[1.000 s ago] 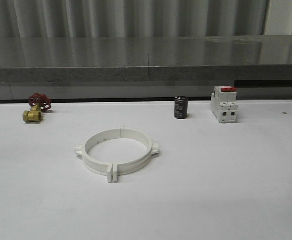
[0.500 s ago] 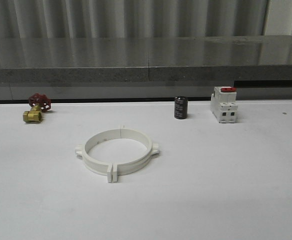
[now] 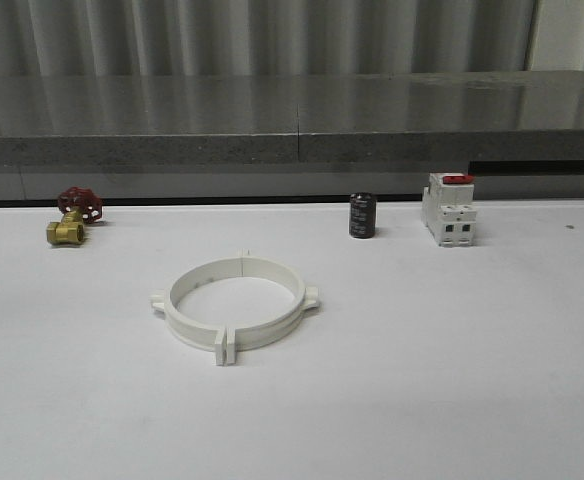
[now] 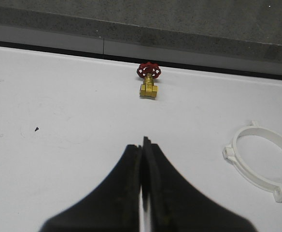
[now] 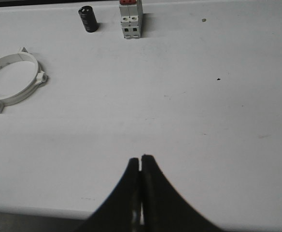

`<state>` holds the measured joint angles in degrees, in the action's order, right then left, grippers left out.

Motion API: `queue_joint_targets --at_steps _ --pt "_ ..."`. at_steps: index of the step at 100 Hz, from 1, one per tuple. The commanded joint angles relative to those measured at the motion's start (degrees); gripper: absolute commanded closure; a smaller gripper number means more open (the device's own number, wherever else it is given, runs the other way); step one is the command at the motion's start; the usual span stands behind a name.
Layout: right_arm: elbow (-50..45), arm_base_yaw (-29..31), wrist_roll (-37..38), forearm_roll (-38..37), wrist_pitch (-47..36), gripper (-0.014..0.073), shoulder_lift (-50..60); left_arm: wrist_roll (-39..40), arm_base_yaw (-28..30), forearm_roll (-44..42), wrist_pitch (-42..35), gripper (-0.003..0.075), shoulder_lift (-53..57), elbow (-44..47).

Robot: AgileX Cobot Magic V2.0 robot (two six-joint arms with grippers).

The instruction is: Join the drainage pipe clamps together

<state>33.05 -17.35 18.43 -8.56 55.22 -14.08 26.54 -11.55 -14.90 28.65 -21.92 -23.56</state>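
The left gripper (image 4: 142,145) has two matte black, smoothly curved fingers tapering to narrow tips. The right gripper (image 5: 140,159) shows the same black, tapering, blade-like fingers.

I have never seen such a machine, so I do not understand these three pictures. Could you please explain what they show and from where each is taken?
This is a robot with two arms. One picture looks forward over a white table. The other two come from cameras on the arms' wrists; the dark shapes low in them are the left pincer and the right pincer. Both are shut and hold nothing.

On the table lie the two white drainage pipe clamps, already meeting to form a ring. Behind them stand a brass valve with a red handwheel, a small black cylinder and a white breaker with a red switch. Neither pincer touches anything.
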Motion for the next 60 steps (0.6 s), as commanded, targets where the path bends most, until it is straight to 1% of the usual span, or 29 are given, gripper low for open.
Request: queue_joint_targets --at_steps 1,45,55,60 --pt "1.4 0.4 -0.8 -0.9 -3.5 0.0661 -0.6 0.0 0.2 -0.3 -4.1 0.0741 -0.3 -1.5" --pt "1.4 0.5 -1.0 -1.0 -3.7 0.0661 -0.6 0.0 0.2 -0.3 -4.1 0.0741 -0.3 -1.5" --pt "0.5 2.1 -3.3 -1.0 -6.6 0.0661 -0.3 0.0 0.2 -0.3 -4.1 0.0741 -0.3 -1.5" --pt "-0.9 3.8 -5.8 0.2 -10.1 0.0661 0.2 0.0 0.2 -0.3 -4.1 0.0741 -0.3 -1.5"
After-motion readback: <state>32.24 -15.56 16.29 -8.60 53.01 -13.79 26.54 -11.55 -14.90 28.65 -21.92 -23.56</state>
